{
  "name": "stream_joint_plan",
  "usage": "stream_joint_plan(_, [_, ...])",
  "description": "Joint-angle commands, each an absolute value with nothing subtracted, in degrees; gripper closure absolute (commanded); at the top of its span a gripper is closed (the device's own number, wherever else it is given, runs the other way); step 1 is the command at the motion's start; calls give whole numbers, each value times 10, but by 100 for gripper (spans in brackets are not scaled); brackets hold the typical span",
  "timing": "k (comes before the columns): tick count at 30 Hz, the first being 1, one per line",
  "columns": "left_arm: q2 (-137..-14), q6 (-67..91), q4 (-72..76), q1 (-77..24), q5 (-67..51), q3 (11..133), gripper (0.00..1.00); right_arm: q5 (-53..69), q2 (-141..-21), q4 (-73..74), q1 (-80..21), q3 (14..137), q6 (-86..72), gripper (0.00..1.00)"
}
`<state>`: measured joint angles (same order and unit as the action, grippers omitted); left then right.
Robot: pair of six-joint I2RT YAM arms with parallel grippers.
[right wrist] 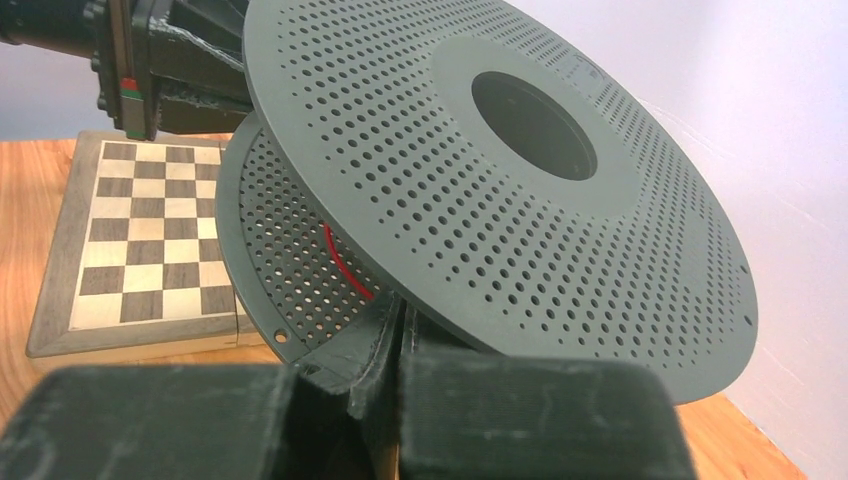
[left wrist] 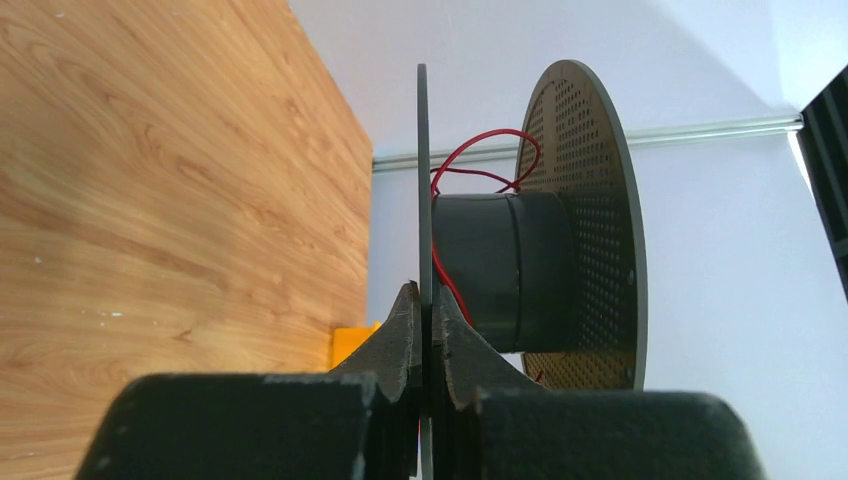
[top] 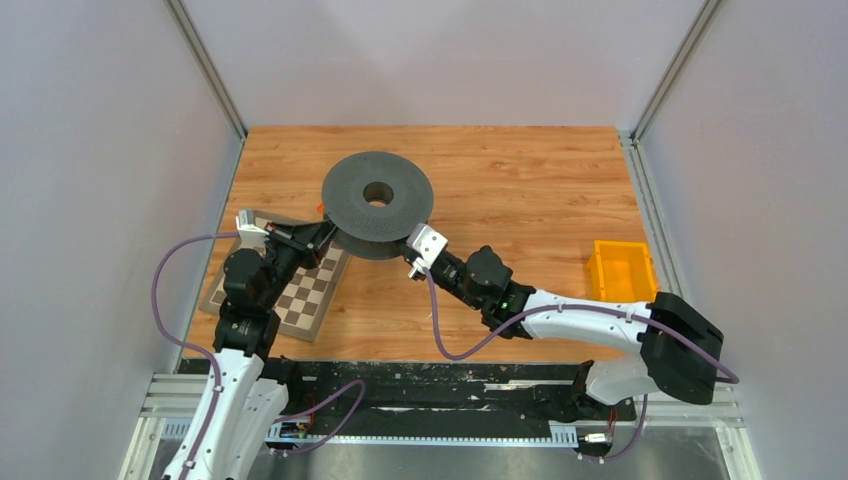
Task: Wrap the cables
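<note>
A black spool (top: 378, 195) with two perforated flanges is held tilted above the wooden table. A thin red cable (left wrist: 480, 150) loops loosely round its hub (left wrist: 500, 265). My left gripper (top: 325, 232) is shut on the thin edge of one flange (left wrist: 423, 180), which sits between its fingertips in the left wrist view (left wrist: 424, 300). My right gripper (top: 412, 262) is at the spool's near right edge. In the right wrist view its fingers (right wrist: 400, 305) are pressed together between the flanges, and the red cable (right wrist: 345, 265) runs right into their tips.
A chessboard (top: 300, 290) lies on the table under the left arm and shows in the right wrist view (right wrist: 140, 230). A yellow bin (top: 622, 270) stands at the right edge of the table. Grey walls enclose the table on three sides.
</note>
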<state>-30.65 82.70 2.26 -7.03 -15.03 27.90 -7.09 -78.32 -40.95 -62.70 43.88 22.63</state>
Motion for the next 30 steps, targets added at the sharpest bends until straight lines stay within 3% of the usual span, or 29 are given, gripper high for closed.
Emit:
stream_joint_plan(1, [-300,789,32,-72,-179,310,100,-108,-798,-442,-628,486,234,100])
stream_joint_plan(11, [-303,799,65,-72,-175,293,100,-48,-818,-385,-641,508,239,100])
stream_joint_plan(24, [-299,804,73,-72,-172,286,100,-101,-853,-351,-645,542,227,94])
stream_joint_plan(30, [-298,804,80,-72,-177,283,100,-128,-873,-327,-645,571,213,98])
